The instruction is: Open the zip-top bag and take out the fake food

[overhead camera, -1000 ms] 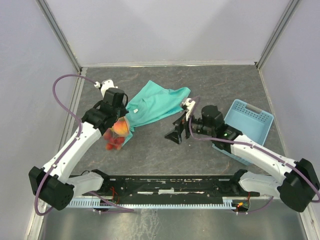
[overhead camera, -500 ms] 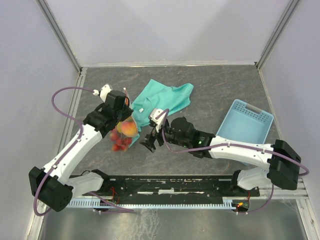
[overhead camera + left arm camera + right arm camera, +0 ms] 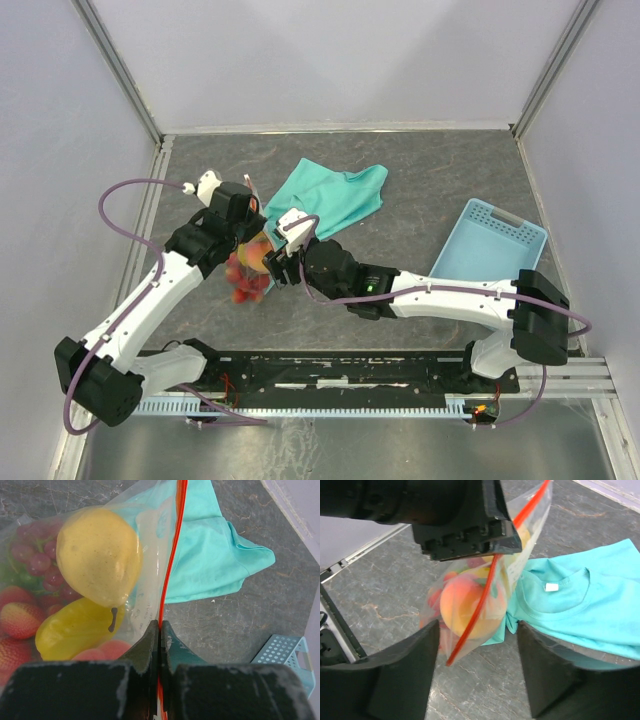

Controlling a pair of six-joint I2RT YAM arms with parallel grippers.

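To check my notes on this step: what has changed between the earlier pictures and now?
The right gripper swung left, from beside the basket to the bag; its open jaws now straddle it. The left gripper stayed shut on the zip strip and barely moved. The basket stayed put.

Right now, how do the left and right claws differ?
The left claw is shut, pinching the bag by its zip strip; the right claw is open, straddling the bag without gripping it. The left claw holds the bag up; the right claw carries nothing. Both are at the same bag.
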